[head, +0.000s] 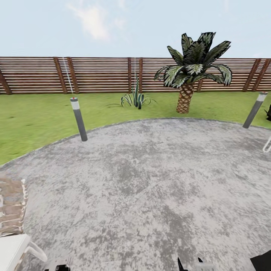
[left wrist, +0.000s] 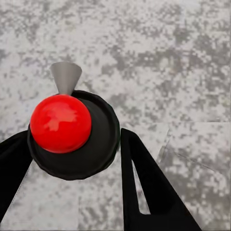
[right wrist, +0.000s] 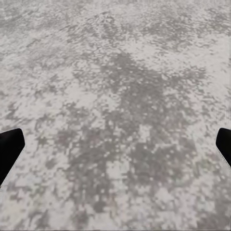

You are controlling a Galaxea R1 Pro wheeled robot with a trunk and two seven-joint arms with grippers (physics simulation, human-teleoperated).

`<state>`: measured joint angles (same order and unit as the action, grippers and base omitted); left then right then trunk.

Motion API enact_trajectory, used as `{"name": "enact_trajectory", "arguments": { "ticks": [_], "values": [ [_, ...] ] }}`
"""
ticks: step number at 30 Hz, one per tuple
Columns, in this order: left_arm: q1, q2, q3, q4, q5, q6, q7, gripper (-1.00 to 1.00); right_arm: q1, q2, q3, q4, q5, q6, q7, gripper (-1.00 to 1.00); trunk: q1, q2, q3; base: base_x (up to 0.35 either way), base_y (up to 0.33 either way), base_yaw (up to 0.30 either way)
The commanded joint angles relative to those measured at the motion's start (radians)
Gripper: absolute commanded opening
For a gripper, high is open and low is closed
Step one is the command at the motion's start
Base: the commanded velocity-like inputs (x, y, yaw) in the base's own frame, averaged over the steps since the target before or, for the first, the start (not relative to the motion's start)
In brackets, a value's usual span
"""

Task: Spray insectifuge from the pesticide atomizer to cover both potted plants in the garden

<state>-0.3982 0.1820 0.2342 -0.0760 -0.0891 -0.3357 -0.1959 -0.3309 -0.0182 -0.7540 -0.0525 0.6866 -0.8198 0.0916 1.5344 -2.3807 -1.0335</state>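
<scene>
In the left wrist view, the pesticide atomizer (left wrist: 91,154) is seen end-on: a dark round body with a red ball on top and a pale grey cone nozzle (left wrist: 65,76). My left gripper (left wrist: 72,137) is shut on it, one black finger against each side, above grey stone paving. My right gripper (right wrist: 115,149) is open over bare paving, its fingertips (right wrist: 9,144) far apart at the frame edges. In the head view the garden has a green lawn (head: 34,120), round paving (head: 150,180) and a brown slat fence (head: 98,75). A low spiky green plant (head: 135,99) grows on the lawn; I cannot tell whether it has a pot.
Two grey lamp posts (head: 79,119) (head: 255,110) stand at the paving's rim. A trunked palm (head: 190,71) rises near the fence. A white-framed wicker chair (head: 13,222) is close at the near left. A white frame piece (head: 267,145) pokes in at the right edge.
</scene>
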Motion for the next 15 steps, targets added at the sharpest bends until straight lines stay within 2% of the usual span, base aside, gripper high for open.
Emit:
{"name": "enact_trajectory", "arguments": {
  "ticks": [1, 15],
  "values": [
    [-0.001, 0.0, 0.009, 0.001, -0.009, -0.003, -0.003, -1.0, 0.0, 0.0, -0.008, 0.0, -0.001, -0.002, 0.01, 1.0, 0.0, 0.0, -0.001, 0.34, 0.0, 0.0],
    [-0.001, -0.001, 0.009, 0.001, -0.009, -0.003, -0.003, -1.0, 0.0, -0.002, -0.008, -0.001, -0.001, -0.003, 0.008, 1.0, 0.0, 0.0, -0.001, 0.339, 0.0, 0.0]
  ]
}}
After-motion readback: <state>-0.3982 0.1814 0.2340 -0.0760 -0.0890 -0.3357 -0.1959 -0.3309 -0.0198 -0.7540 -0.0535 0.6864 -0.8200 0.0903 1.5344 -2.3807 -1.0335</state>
